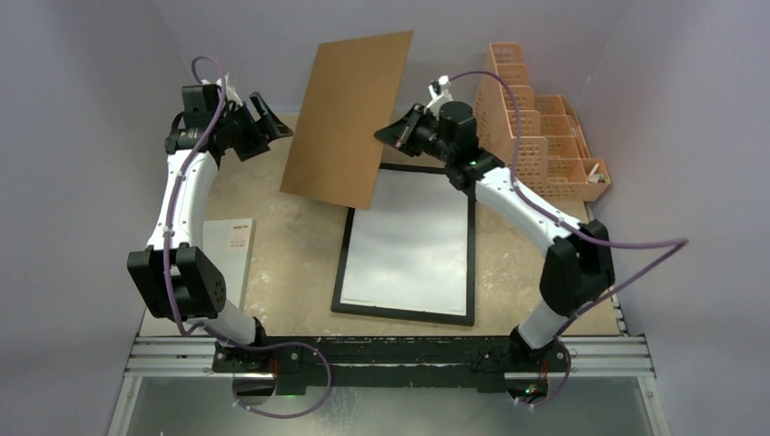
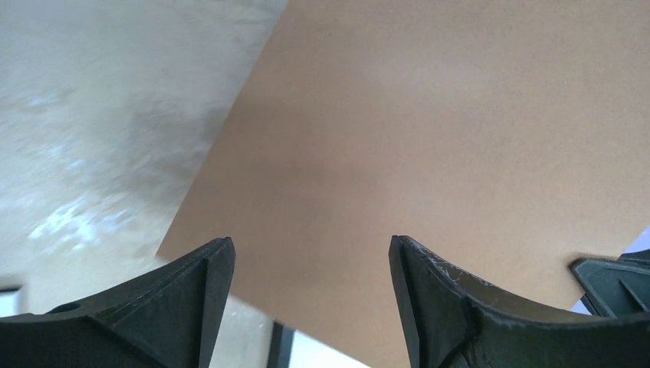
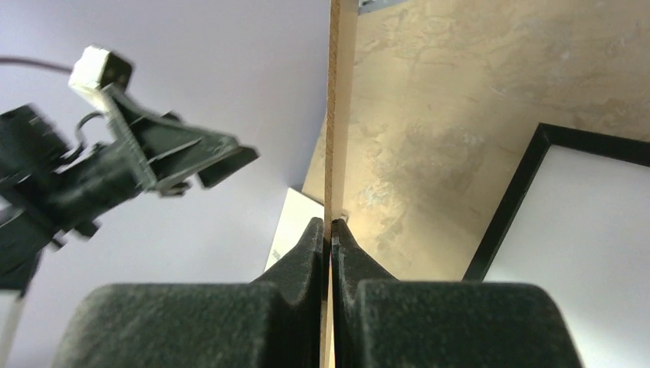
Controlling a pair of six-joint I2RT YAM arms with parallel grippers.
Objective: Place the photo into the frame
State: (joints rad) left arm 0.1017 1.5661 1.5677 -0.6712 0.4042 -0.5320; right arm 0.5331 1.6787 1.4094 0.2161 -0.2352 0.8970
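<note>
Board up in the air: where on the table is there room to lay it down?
The biggest bare patch of table lies between the white card and the frame. A thinner strip runs right of the frame, under the right arm. The back right is crowded: the organizer and the right gripper holding the board.
</note>
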